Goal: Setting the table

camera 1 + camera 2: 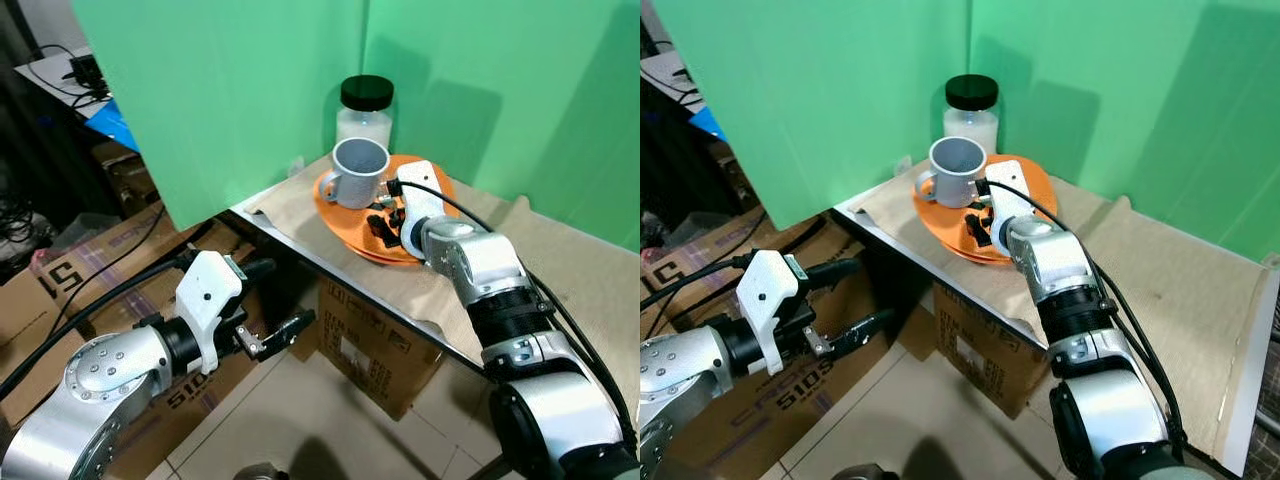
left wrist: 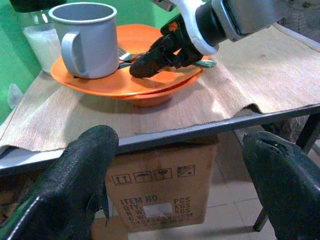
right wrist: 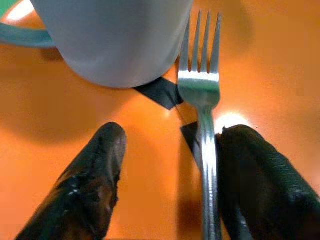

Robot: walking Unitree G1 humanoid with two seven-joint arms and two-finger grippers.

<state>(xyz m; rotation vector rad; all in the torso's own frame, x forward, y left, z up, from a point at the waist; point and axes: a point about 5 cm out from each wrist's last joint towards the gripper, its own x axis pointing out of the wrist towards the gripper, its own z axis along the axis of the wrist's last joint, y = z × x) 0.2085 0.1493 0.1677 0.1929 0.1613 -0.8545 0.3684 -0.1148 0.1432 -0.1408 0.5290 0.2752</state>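
2 fingers of our right claw (image 3: 167,175) spread over the orange plate (image 1: 345,225), the fork (image 3: 202,100) against 1; our left claw (image 1: 270,305) hangs open, empty, beside the table (image 1: 330,265).

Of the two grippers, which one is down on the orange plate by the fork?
The right gripper: its open jaws straddle the fork lying on the orange plate beside the grey mug. The left gripper hangs beside the table edge, over the floor.

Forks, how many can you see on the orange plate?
1. The fork lies on the plate beside the mug, with the right gripper open around its handle. More cutlery may be hidden behind the gripper.
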